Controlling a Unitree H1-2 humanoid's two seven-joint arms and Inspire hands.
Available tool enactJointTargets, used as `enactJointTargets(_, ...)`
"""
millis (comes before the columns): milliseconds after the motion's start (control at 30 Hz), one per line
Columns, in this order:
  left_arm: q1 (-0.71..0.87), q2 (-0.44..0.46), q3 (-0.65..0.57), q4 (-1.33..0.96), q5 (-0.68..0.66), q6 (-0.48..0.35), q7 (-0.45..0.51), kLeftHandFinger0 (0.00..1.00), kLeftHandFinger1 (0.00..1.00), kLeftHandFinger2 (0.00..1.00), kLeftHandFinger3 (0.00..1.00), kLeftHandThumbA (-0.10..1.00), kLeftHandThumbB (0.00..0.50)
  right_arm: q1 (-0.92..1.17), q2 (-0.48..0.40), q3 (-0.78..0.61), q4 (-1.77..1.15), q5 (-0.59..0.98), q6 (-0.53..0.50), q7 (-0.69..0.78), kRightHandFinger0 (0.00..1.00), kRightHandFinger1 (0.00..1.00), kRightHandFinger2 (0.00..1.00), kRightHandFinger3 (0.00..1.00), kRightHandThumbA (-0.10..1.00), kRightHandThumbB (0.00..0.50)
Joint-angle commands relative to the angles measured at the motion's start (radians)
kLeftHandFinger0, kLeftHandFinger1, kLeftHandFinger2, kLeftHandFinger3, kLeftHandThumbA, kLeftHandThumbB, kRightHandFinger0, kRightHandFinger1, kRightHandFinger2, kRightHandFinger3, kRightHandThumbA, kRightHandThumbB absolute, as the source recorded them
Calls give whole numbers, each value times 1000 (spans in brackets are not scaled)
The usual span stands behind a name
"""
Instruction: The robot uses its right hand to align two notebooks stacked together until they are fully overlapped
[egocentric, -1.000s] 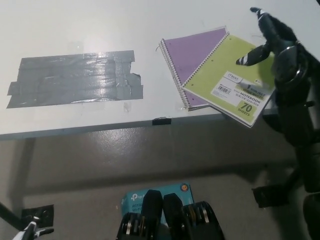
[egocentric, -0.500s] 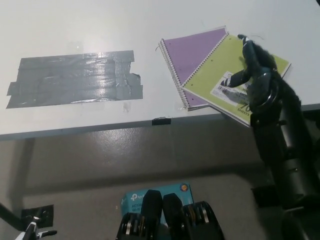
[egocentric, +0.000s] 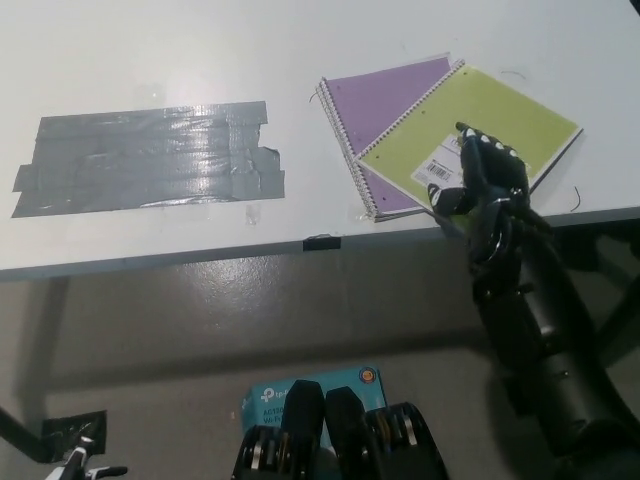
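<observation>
Two notebooks lie stacked on the white table (egocentric: 300, 60), well to the right of the grey tape patch (egocentric: 150, 158) stuck to its top. The purple notebook (egocentric: 385, 100) is underneath, its spiral edge facing the tape. The green notebook (egocentric: 480, 125) lies on it, turned at an angle, so it covers only the purple one's far-right part and leaves a broad purple triangle bare on the tape side, plus a thin strip near the table's front edge. The green one's label end reaches that front edge.

My right hand (egocentric: 485, 185) hovers above the green notebook's near corner, over its white label. My fingers (egocentric: 490, 150) lie close together and straight, held out above the cover; I am pinching nothing. My black forearm runs from there down off the table edge.

A small dark tab (egocentric: 323, 241) sits on the table's front edge, between the tape and the notebooks. Below the table, on the floor, a teal box (egocentric: 270, 395) shows. My left hand (egocentric: 75, 466) is only a white sliver down at the floor, far below the tape; I cannot tell how its fingers are set.
</observation>
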Motion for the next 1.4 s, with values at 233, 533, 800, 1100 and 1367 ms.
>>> enactJointTargets(233,1,-24,25,-18,-1,-19,13,488,611,799,1000,1000,500,50,-60,166,-15,-58,7,53,1000,1000,1000,1000,1000,369)
enactJointTargets(533,-6,-52,67,-10,-10,-81,2,459,564,758,1000,1000,500,64,-120,250,20,26,11,225,1000,1000,1000,1000,1000,495)
enactJointTargets(800,-7,-58,73,5,-30,-118,-19,459,542,700,1000,1000,500,131,-184,334,-28,102,-74,341,1000,1000,1000,1000,1000,500)
enactJointTargets(1100,-15,-47,53,14,-17,-122,-25,504,567,688,1000,1000,500,168,-205,421,-73,143,-254,285,1000,1000,1000,1000,1000,500)
enactJointTargets(1367,-5,-42,49,17,-19,-142,-30,450,556,691,1000,1000,500,133,-289,590,-99,58,-450,217,1000,1000,1000,1000,1000,488)
